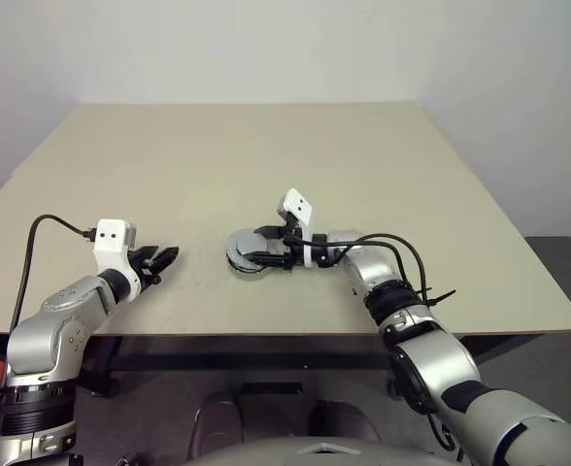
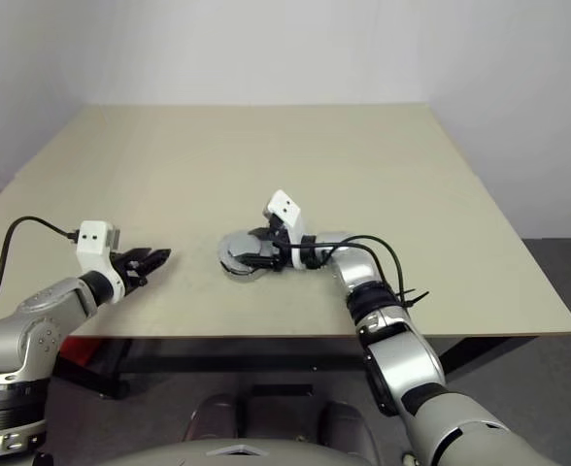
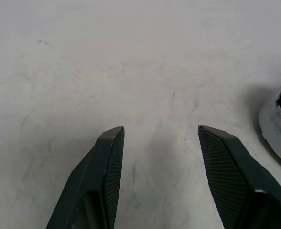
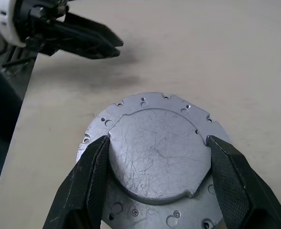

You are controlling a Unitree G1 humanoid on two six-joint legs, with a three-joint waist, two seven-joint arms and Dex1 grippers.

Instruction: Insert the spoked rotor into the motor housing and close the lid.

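- Head views: a beige rectangular table (image 1: 266, 165) carries the round motor housing near the front edge, and on top of it the right gripper holds a round, flat grey metal lid (image 1: 247, 254), its face turned upward; being round, it shows no long axis. The right gripper (image 1: 262, 249) reaches across from the right, pointing left and nearly level, with its two black fingers on either side of the lid. The left gripper (image 1: 165, 257) hangs over bare tabletop well to the left of the lid, pointing toward it.
- Left wrist view: the left gripper's black fingers (image 3: 107, 167) stand apart with only table surface between them. At the picture's edge a pale round side with a black inside at the top shows, probably the motor housing, though too little is visible to be sure.
- Right wrist view: the lid (image 4: 157, 148) appears as a scratched raised disc seated on a wider flange with small holes and notches around its border. The right gripper's textured fingers (image 4: 95, 176) bracket the raised disc at opposite sides, at its edge; the jaws stand wide.
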